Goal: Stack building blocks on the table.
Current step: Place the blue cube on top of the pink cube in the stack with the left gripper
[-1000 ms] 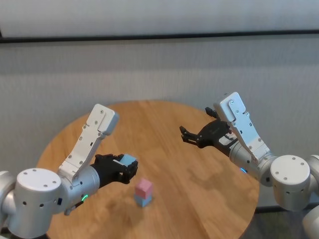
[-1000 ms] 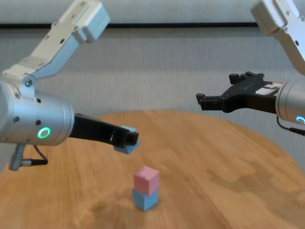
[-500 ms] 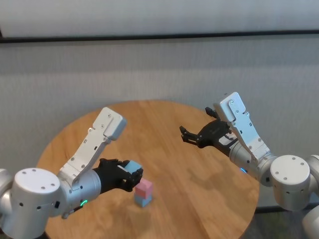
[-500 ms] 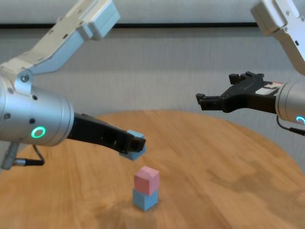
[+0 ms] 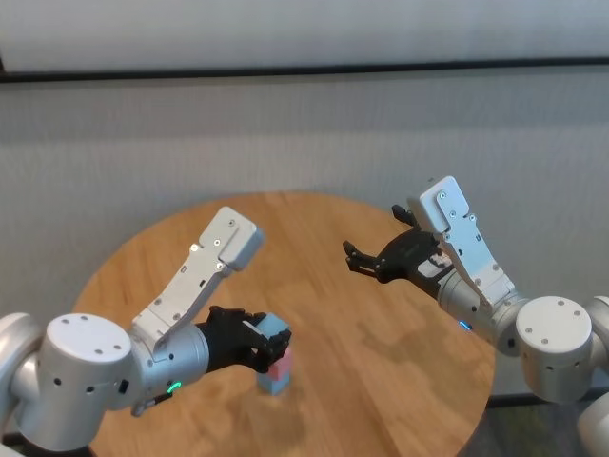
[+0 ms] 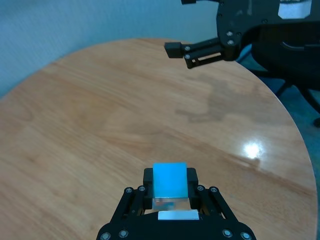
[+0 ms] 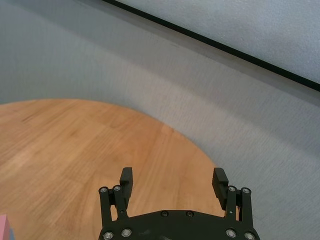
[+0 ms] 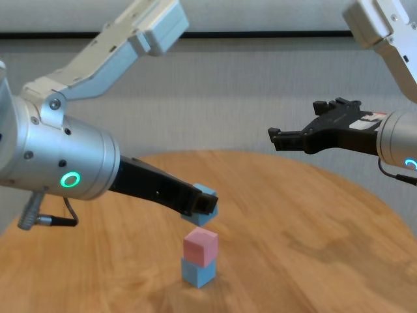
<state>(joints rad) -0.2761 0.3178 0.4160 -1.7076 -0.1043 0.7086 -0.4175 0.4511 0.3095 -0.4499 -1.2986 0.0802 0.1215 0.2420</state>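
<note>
A pale pink block (image 8: 200, 247) sits on a light blue block (image 8: 198, 271) near the front of the round wooden table (image 8: 306, 215). My left gripper (image 8: 203, 205) is shut on a second light blue block (image 8: 205, 193), held just above the pink one without touching it. In the head view the gripper's fingers hide part of the pink block, and the lower blue block (image 5: 273, 383) shows beneath. The left wrist view shows the held block (image 6: 169, 180) between the fingers. My right gripper (image 5: 361, 259) hangs open over the table's far right part and holds nothing.
The table (image 5: 314, 248) ends at a curved edge close to a grey wall (image 5: 304, 133) behind it. A dark chair base (image 6: 295, 55) stands beyond the table's right side in the left wrist view.
My left arm has carried the light blue block to the right, from beside the two-block stack to just above the pink block. The right arm has not moved.
</note>
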